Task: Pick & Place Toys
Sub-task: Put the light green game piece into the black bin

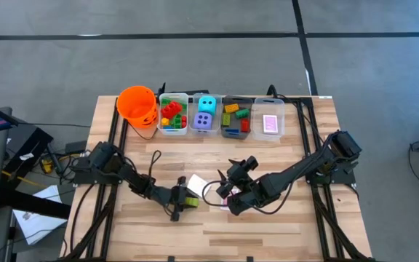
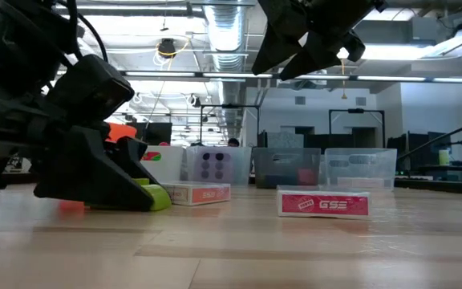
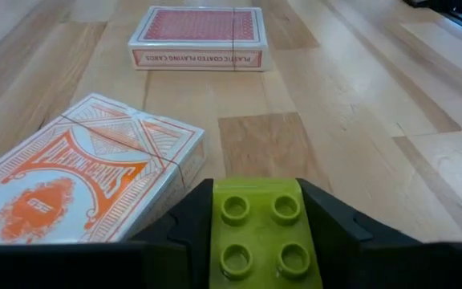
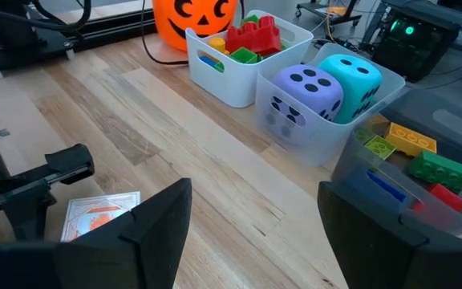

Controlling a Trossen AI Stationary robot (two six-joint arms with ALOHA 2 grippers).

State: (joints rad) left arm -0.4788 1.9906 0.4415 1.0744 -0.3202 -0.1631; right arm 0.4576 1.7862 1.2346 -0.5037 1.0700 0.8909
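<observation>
In the front half of the table, left of centre, your left gripper [image 1: 182,200] sits low on the wooden table [image 1: 282,225], fingers closed against both sides of a lime-green four-stud plastic brick [image 3: 264,233]. Just beside it lies an orange-backed card box [image 3: 87,181]; a pink-backed card deck [image 3: 197,36] lies farther on. Your right gripper [image 1: 231,195] hovers mid-table, jaws apart, holding nothing. Four plastic bins [image 1: 271,135] line the back edge.
</observation>
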